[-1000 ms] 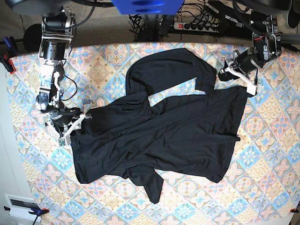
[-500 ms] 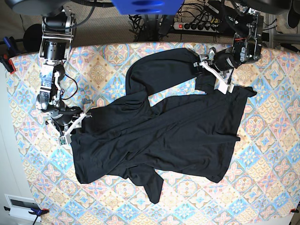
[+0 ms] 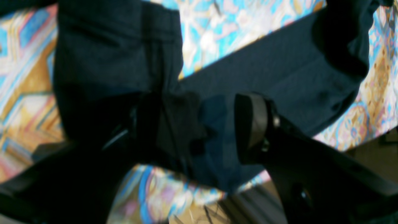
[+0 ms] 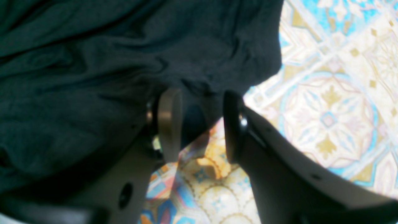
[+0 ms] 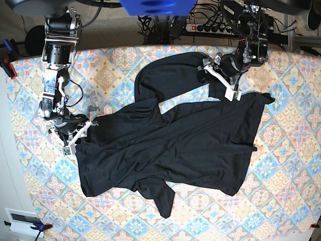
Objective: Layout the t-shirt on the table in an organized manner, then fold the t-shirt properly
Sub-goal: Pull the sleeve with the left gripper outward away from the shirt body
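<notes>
The left claw point(image 3: 199, 124) in the left wrist view stands wide apart, a dark fold of the t-shirt point(image 3: 279, 71) lying loose between its fingers and, as far as the blur lets me judge, clamped by neither. A strip of the garment runs from 8 o'clock up to 2 o'clock over the patterned table point(image 3: 217, 28), with a second panel hanging at 11 o'clock. To do this step well, I would lower the claw until one finger slides under a single layer at the hem, then close, not grab a bunch.

In the right wrist view the right claw point(image 4: 199, 124) is part open; black cloth sits in the top of the gap, but the table point(image 4: 326, 118) shows through the lower part. Whether the pads actually pinch the edge I cannot tell. The t-shirt point(image 4: 93, 62) fills everything from 9 to 12 o'clock, much wrinkled.

The base view shows the t-shirt point(image 5: 170, 145) crumpled across the middle of the table point(image 5: 281, 201), one sleeve or flap thrown toward 12 o'clock and a tail poking out at 6 o'clock. The left claw point(image 5: 219, 79) is over the cloth at 1 o'clock, the right claw point(image 5: 77, 135) at the garment's 9 o'clock edge. Spreading is far from finished; the two claws should draw outward together, low over the table, so the folded-over layers open without dragging the whole shirt.
</notes>
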{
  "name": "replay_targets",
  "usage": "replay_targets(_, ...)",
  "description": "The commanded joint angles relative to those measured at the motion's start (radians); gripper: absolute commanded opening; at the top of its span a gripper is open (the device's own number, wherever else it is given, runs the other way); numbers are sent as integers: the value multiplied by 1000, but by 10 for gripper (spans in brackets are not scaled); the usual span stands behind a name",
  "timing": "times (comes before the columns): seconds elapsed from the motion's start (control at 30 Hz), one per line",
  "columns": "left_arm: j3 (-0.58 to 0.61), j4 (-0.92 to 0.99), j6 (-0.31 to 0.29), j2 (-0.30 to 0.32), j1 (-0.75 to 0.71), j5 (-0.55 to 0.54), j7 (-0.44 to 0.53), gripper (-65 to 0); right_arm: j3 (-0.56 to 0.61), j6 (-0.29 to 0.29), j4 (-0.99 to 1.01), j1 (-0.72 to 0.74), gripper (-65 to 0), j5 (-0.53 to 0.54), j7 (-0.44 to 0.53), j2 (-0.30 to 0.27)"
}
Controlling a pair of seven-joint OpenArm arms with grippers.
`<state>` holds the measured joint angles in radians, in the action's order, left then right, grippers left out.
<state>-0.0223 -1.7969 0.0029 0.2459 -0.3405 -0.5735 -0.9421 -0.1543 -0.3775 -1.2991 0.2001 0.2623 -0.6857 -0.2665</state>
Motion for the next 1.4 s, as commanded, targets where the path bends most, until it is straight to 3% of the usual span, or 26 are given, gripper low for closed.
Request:
replay_targets(0.0, 29, 33, 15, -4, 11, 45, -55, -269, -3, -2, -17, 25, -433, 9, 22, -14)
replay_targets(0.1, 71, 105, 15, -6, 27, 91, -51, -285, -3, -2, -17, 25, -433, 9, 22, -14)
replay_targets(0.17, 69, 107, 15, -6, 21, 97, -51, -336, -3, -2, -17, 25, -433, 9, 22, -14)
replay_targets(0.33, 49, 105, 15, 17, 21, 93, -50, -577, -3, -2, -17, 25, -433, 9, 22, -14)
replay_targets(0.43, -5, 102, 15, 26, 19, 83, -50, -650, -3, -2, -17, 25, -433, 9, 22, -14)
replay_targets(0.6, -117, 10, 10, 33, -19, 34, -50, -650, -3, -2, -15, 25, -433, 9, 22, -14)
replay_targets(0.8, -149, -108, 10, 79, -58, -39, -50, -650, -4, -2, -15, 25, -433, 9, 22, -14)
replay_targets(1.13, -344, -143, 10, 83, -81, -104, -50, -650, -3, -2, -15, 25, -431, 9, 22, -14)
replay_targets(1.37, -373, -139, 10, 85, -84, -122, -58, -646, -6, -2, 80, 26, -317, 9, 22, -14)
